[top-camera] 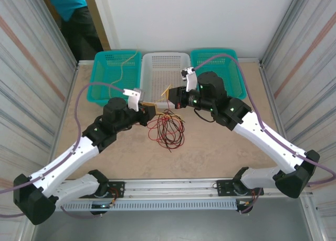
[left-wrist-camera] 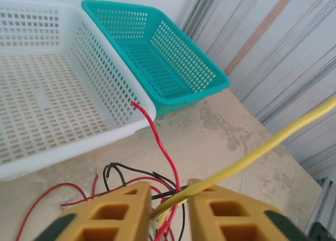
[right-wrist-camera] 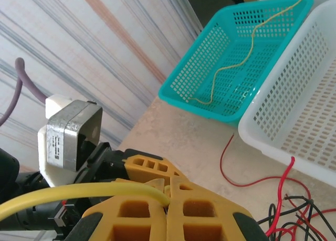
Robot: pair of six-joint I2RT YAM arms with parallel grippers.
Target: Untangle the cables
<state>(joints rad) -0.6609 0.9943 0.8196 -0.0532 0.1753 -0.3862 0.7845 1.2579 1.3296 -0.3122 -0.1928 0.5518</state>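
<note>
Our right gripper (right-wrist-camera: 167, 196) pinches the yellow cable (left-wrist-camera: 273, 141) near the desk's (top-camera: 220, 146) far edge. The camera label (right-wrist-camera: 56, 144) is unreadable.

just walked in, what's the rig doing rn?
Both arms are working on one yellow cable over the middle of the table. The right gripper is shut on it. The same cable runs between the fingers of the left gripper, but it's unclear if they pinch it. The tangle of red and black cables lies below, in front of the white basket. One pale yellow cable lies in the left teal basket.
</note>
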